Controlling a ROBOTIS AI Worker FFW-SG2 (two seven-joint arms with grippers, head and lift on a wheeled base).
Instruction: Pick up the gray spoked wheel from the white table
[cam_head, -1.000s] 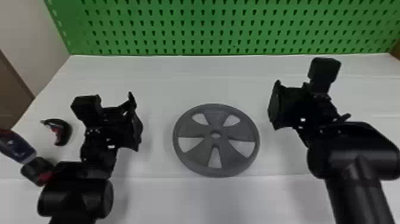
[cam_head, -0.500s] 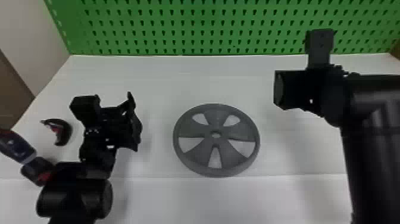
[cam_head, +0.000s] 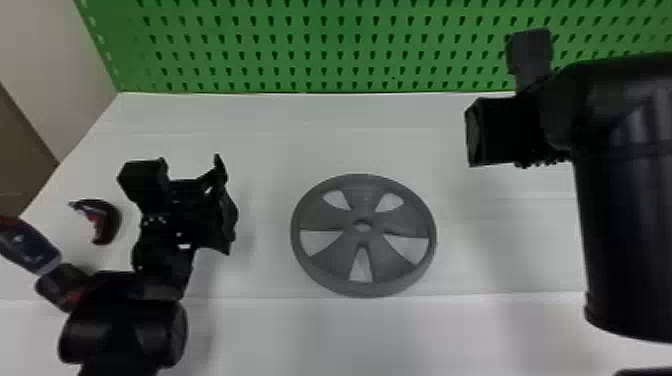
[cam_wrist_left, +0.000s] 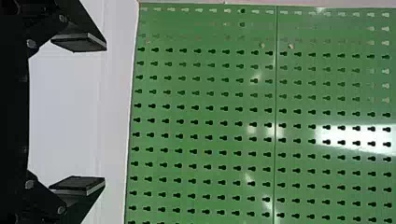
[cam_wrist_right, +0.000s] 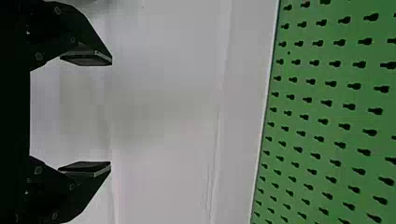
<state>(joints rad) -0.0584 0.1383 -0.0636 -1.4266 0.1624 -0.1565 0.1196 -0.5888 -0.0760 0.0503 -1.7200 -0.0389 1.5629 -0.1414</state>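
Your left gripper (cam_head: 227, 205), right gripper (cam_head: 472, 132) — fingers wide apart on both. Gray spoked wheel (cam_head: 325, 218) flat on white desk (cam_head: 260, 330) between them — green pegboard (cam_head: 315, 45) behind.

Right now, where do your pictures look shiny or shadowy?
Left wrist view: white glare on the green metal-looking pegboard; head view: soft shadows on the flat white table, one to the right of the round gray spoked wheel; right wrist view: a faint, darker patch on the table.
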